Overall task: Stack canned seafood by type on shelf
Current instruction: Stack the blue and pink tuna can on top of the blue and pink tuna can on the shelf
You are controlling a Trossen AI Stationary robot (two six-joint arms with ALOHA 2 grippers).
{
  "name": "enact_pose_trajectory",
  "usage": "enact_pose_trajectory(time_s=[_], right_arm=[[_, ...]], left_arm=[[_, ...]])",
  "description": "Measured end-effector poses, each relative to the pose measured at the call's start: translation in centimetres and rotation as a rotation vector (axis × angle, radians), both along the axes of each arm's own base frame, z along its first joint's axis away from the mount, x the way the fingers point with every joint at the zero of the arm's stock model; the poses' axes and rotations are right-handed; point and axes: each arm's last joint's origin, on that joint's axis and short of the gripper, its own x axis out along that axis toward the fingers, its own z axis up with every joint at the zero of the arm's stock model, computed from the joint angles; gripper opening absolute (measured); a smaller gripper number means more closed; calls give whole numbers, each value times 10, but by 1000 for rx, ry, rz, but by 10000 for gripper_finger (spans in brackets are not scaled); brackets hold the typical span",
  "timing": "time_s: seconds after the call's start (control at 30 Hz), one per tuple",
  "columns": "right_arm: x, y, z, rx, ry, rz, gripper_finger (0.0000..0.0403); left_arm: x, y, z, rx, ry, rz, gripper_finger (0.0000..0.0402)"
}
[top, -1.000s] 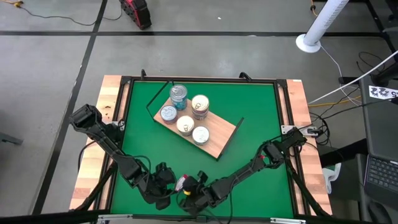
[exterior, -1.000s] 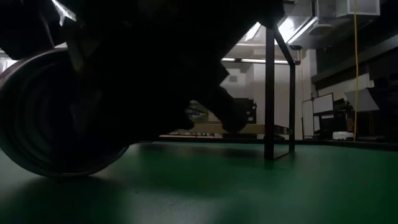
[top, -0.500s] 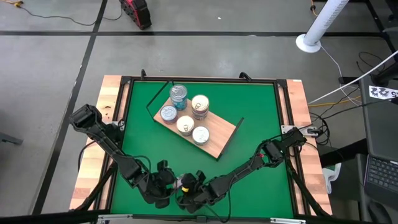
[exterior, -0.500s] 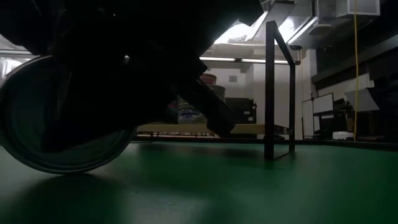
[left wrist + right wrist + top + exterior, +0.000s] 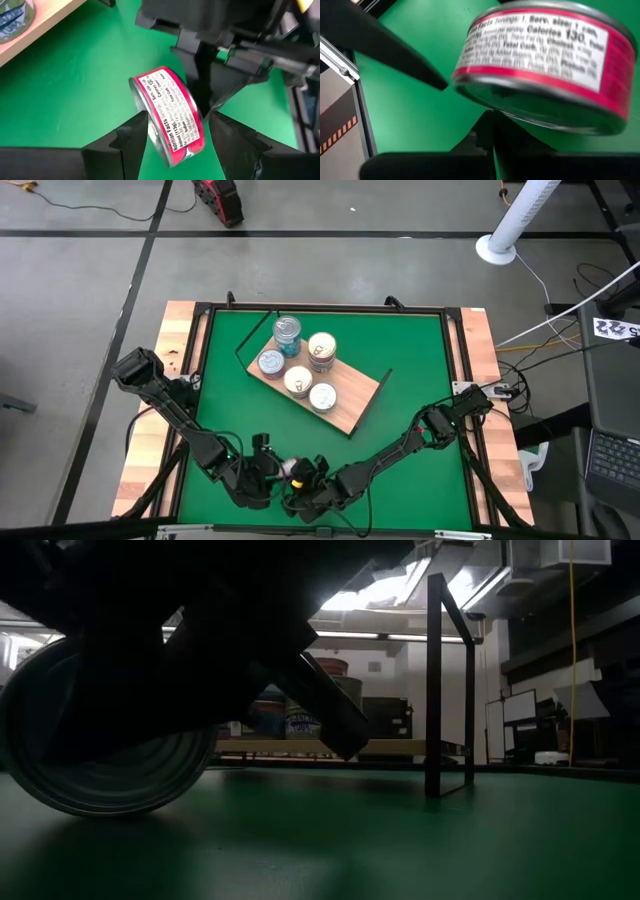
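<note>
Both arms meet at the near edge of the green mat (image 5: 420, 370). Left gripper (image 5: 172, 142) sits around a pink-red labelled tin (image 5: 167, 115), a finger on each side of it, tin tilted on its rim; fingers are part open, not yet closed on it. Right gripper (image 5: 312, 480) is just beside that tin, jaws clenched with nothing between them, tip pointing under the tin's base in the right wrist view. Low view: the tin (image 5: 110, 735) is tipped up, its edge on the mat. Shelf (image 5: 345, 402) lies angled further back on the mat, carrying five tins (image 5: 298, 380), one a taller blue-labelled stack (image 5: 287, 333).
</note>
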Motion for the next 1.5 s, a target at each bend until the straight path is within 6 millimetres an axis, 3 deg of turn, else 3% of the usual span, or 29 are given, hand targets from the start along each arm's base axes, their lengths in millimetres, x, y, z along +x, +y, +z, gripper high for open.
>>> enact_pose_trajectory(time_s=[0.63, 1.5], right_arm=[[4, -4, 3, -13, -70, -85, 7], [6, -5, 5, 15, -73, -62, 7]], left_arm=[[-3, 3, -3, 38, 40, 1, 205], [-5, 7, -7, 23, 61, 47, 205]])
